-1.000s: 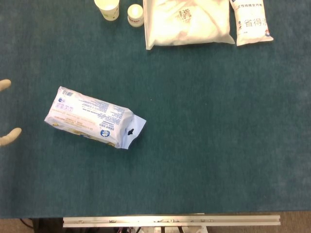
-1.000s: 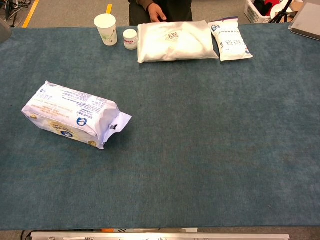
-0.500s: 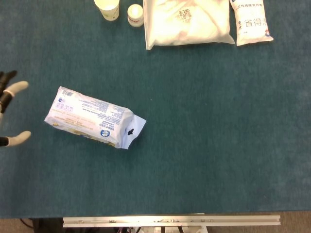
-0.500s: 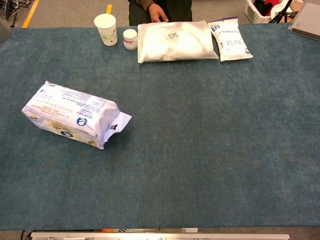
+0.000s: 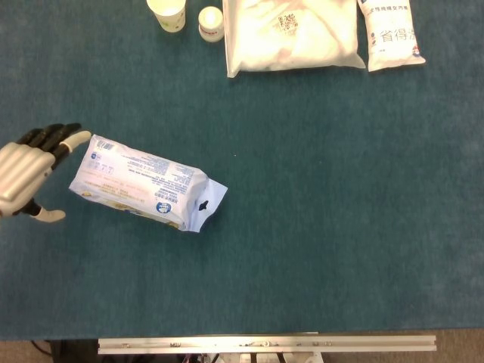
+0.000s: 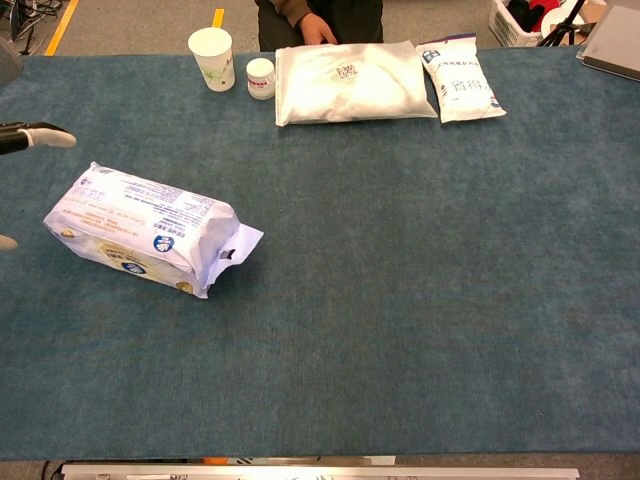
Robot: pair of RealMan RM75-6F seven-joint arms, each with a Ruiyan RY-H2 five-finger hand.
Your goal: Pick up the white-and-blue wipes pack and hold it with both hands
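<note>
The white-and-blue wipes pack lies flat on the teal table, slanted, its flap end toward the table's middle; the chest view shows the wipes pack at the left. My left hand is at the far left edge, open, its fingers spread beside the pack's left end without touching it. Only the fingertips of that hand show at the chest view's left edge. My right hand is in neither view.
Along the far edge stand a paper cup, a small white jar, a large white bag and a white-and-blue pouch. A person's hand rests behind the bag. A metal rail runs along the near edge.
My left hand has come in from the left edge toward the pack's left end, more of it now showing. The pack has not moved.
</note>
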